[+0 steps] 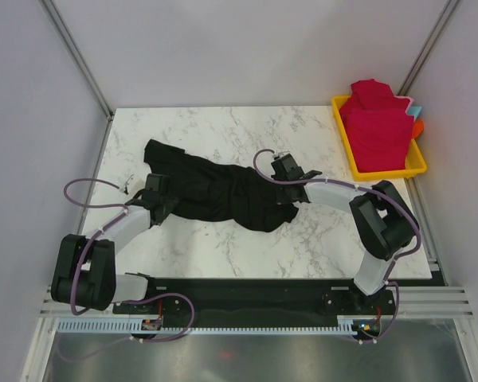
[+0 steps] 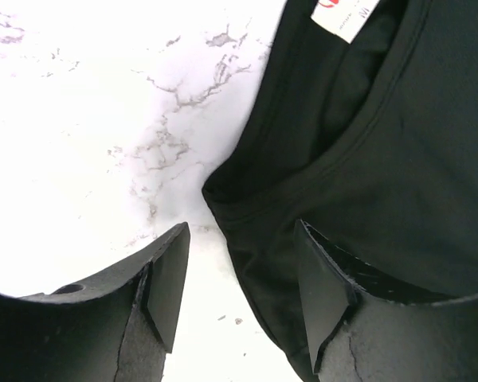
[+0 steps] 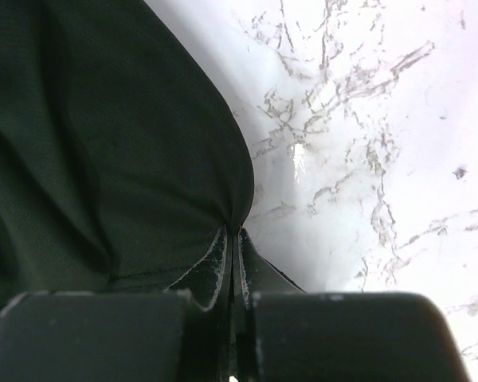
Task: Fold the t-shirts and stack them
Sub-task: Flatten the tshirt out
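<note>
A black t-shirt (image 1: 215,192) lies crumpled and spread across the middle of the marble table. My left gripper (image 1: 161,189) is at its left end. In the left wrist view the left gripper (image 2: 239,239) is open, its jaws astride the folded edge of the black t-shirt (image 2: 366,159) below the collar and its white label (image 2: 346,16). My right gripper (image 1: 283,177) is at the shirt's right end. In the right wrist view the right gripper (image 3: 237,232) is shut, pinching a bunched edge of the black t-shirt (image 3: 103,143). Folded red t-shirts (image 1: 376,123) are stacked at the back right.
The red stack sits in a yellow tray (image 1: 386,173) at the table's right edge, with a bit of blue and orange behind it. Bare marble (image 1: 223,127) shows behind the shirt and along the front. Grey walls close in both sides.
</note>
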`<state>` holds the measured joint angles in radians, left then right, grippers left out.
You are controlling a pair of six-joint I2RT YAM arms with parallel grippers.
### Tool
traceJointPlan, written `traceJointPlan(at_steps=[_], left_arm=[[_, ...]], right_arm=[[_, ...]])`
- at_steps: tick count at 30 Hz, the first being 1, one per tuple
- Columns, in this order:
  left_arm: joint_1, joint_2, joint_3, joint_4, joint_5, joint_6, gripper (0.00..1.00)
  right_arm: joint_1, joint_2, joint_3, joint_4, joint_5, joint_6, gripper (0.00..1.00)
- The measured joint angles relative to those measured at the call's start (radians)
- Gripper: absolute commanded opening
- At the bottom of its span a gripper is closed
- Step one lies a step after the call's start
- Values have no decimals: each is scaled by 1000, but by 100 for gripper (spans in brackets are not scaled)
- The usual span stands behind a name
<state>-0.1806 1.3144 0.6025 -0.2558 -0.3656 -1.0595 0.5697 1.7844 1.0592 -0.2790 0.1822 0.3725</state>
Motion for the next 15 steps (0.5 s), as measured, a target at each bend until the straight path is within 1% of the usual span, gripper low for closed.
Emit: traceJointPlan(at_steps=[4, 5, 7, 8, 9, 10, 15], left_arm=[[0, 34, 8, 0, -15, -2, 62], [0, 52, 14, 0, -16, -2, 59], [0, 82, 34, 4, -18, -3, 45], [0, 96, 44, 6, -17, -2, 27], [0, 110, 50, 8, -16, -3, 13], [0, 122, 53, 8, -16, -5, 2], [2, 119, 60, -2, -19, 2, 2]], right_arm=[[-4, -28, -21, 10, 0, 3, 0], [-5, -36, -25, 13, 0, 3, 0], [-6, -50, -33, 18, 0, 7, 0], [-6, -55, -37, 22, 0, 8, 0], [-8, -63, -40, 24, 0, 9, 0], [-11, -72, -45, 31, 0, 10, 0], [-43, -115, -75, 49, 0, 27, 0]])
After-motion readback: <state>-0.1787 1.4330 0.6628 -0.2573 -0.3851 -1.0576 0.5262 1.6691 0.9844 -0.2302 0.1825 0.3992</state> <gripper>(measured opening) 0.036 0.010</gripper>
